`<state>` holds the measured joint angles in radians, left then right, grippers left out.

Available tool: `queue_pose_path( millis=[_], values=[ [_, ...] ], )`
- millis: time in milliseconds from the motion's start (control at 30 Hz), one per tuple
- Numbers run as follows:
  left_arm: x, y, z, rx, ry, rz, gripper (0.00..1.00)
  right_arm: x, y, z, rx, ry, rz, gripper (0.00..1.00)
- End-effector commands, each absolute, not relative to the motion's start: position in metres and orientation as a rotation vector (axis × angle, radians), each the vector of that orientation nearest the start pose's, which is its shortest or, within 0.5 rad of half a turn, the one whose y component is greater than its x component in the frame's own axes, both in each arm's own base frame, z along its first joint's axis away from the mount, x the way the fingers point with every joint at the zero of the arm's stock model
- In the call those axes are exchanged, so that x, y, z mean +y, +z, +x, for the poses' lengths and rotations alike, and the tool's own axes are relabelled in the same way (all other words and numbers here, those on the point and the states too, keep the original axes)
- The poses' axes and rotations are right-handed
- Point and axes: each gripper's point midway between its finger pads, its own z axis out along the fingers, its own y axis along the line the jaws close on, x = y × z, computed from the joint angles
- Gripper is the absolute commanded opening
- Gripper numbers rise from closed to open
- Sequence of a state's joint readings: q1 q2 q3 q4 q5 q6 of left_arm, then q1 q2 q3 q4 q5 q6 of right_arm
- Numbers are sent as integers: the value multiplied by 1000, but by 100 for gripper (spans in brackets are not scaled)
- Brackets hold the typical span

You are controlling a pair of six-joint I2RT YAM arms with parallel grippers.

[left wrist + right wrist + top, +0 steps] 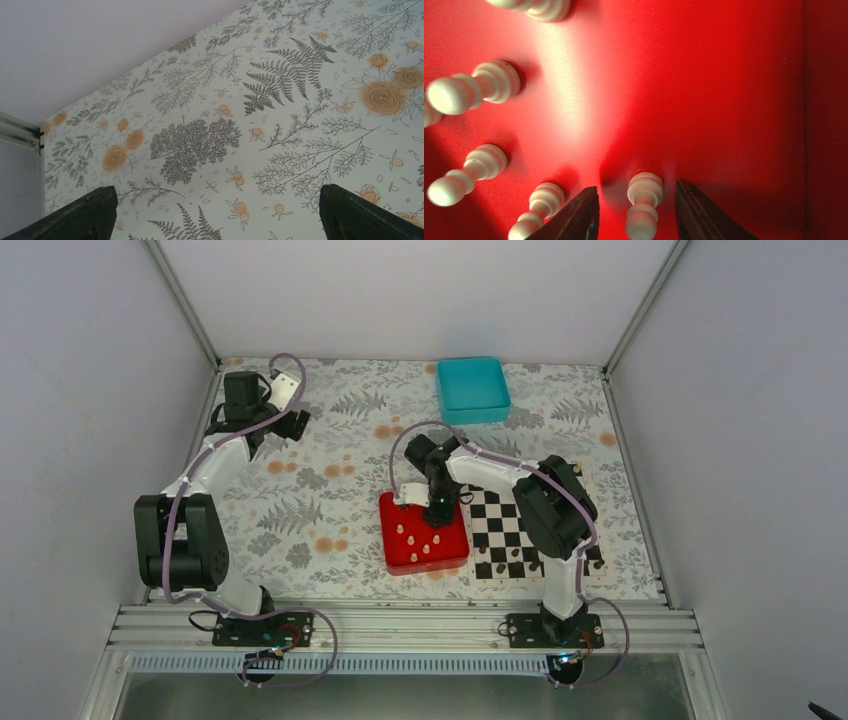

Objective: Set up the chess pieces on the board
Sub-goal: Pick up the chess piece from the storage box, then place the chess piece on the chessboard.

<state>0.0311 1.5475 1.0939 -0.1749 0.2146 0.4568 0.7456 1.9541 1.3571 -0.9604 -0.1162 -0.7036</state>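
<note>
A pale pawn [644,187], one of the chess pieces, stands in the red tray [455,552], just left of the board [505,525]. The right gripper [637,210] straddles it, open, with a gap on either side. The left gripper [216,192] hangs wide open over the bench [280,90]. An uneven squeeze could tip the rounded pawn, and the outer finger could knock the neighbouring pawn [541,202]. The pawn's head is cut off, and the arm hides part of the board.

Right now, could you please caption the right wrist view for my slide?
Right tool, open, straddles a standing cream pawn in the red tray.
</note>
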Motion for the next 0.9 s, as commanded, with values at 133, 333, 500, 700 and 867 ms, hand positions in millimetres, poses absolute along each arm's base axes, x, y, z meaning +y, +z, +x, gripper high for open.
queue_pose_path(
  millis=[133, 333, 500, 700, 867],
  values=[
    [-22, 185, 458, 2092, 37, 583, 100, 259, 17, 251, 2347, 162, -2056, 21],
    [-22, 185, 458, 2091, 37, 583, 100, 265, 44, 258, 2303, 214, -2004, 7],
    [-22, 185, 459, 2092, 35, 584, 100, 247, 65, 273, 2326, 159, -1929, 5],
    [-23, 186, 459, 2090, 32, 584, 100, 197, 103, 307, 2395, 86, -1744, 4],
    [-23, 185, 460, 2091, 27, 586, 100, 134, 111, 332, 2507, 10, -1575, 5]
  ],
)
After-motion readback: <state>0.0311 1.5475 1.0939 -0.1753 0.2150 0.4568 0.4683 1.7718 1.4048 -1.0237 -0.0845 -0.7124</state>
